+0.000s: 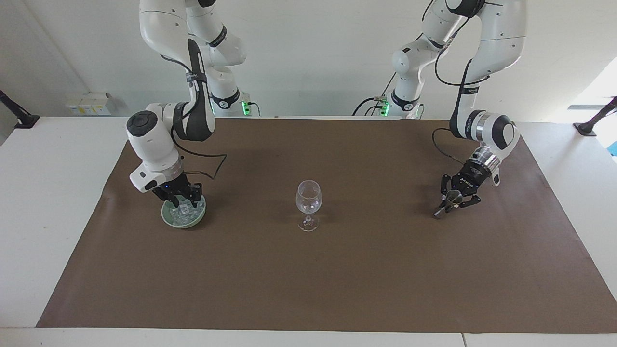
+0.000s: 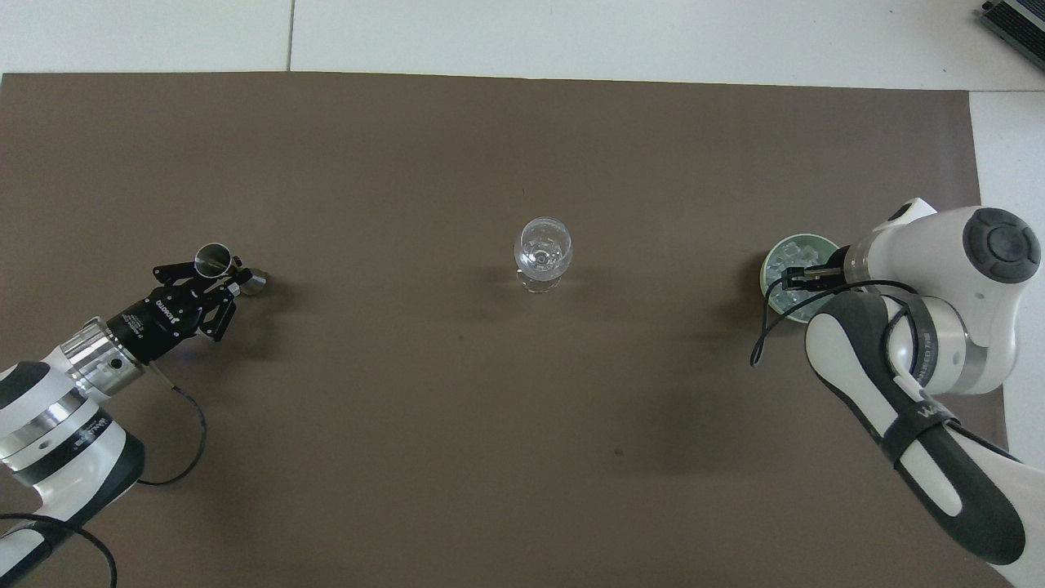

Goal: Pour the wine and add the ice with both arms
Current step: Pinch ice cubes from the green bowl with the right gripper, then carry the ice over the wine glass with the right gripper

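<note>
A clear wine glass [image 1: 308, 197] [image 2: 543, 245] stands upright mid-mat. No wine shows in it or elsewhere. The ice [image 1: 182, 214] [image 2: 788, 257] lies heaped in a pale green dish [image 1: 168, 219] [image 2: 804, 238] toward the right arm's end. My right gripper [image 1: 184, 202] [image 2: 788, 278] points down into that dish, right at the cubes. Toward the left arm's end, my left gripper [image 1: 450, 201] [image 2: 224, 278] is shut on a small metal jigger [image 1: 454, 195] [image 2: 214, 260]. The jigger is tilted, its lower end close to the mat.
A brown mat [image 1: 337, 270] [image 2: 490, 425] covers most of the white table [image 1: 48, 193]. Black cable loops hang from both wrists near the mat. A dark clamp [image 1: 590, 126] sits at the table edge beside the left arm.
</note>
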